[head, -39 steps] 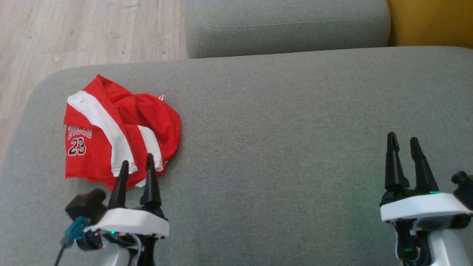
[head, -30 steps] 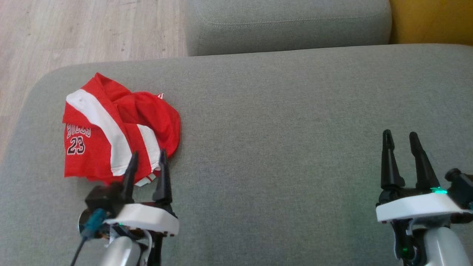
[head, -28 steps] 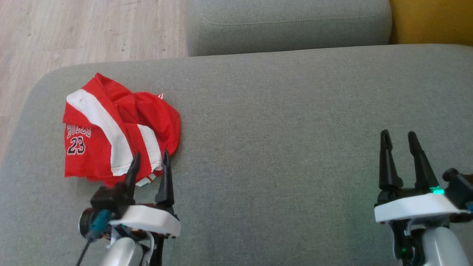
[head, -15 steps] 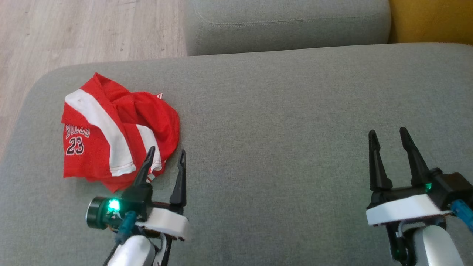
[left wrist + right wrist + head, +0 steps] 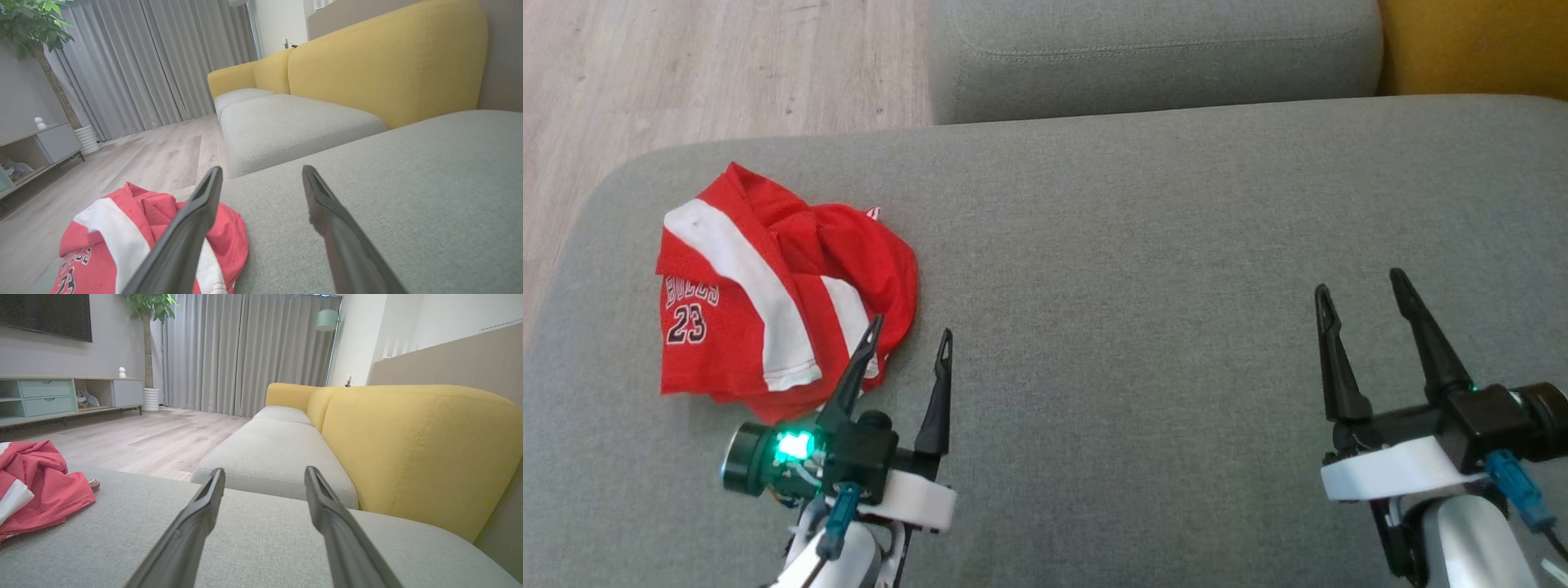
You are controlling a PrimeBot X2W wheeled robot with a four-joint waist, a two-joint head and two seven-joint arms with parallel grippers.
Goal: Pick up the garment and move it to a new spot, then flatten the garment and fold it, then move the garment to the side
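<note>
Red garment (image 5: pixel 768 286) crumpled on grey sofa (image 5: pixel 1135 245) — left gripper (image 5: pixel 912 327) beside it, right gripper (image 5: pixel 1359 282) distant (both splayed).

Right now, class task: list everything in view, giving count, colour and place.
garment: one, red with white stripes, crumpled at the near seat's left end
near seat: one, grey, under the garment
far seat: one, grey, beyond the near seat
sofa back: one, yellow, right of the far seat
floor: one, pale wood, left of the seats
curtains: several, grey, far wall
plant: one, green, by the curtains
cabinet: one, pale green and grey, across the floor
left hand: one, dark fingers, open, by the garment's near edge
right hand: one, dark fingers, open, over the near seat's right side
</note>
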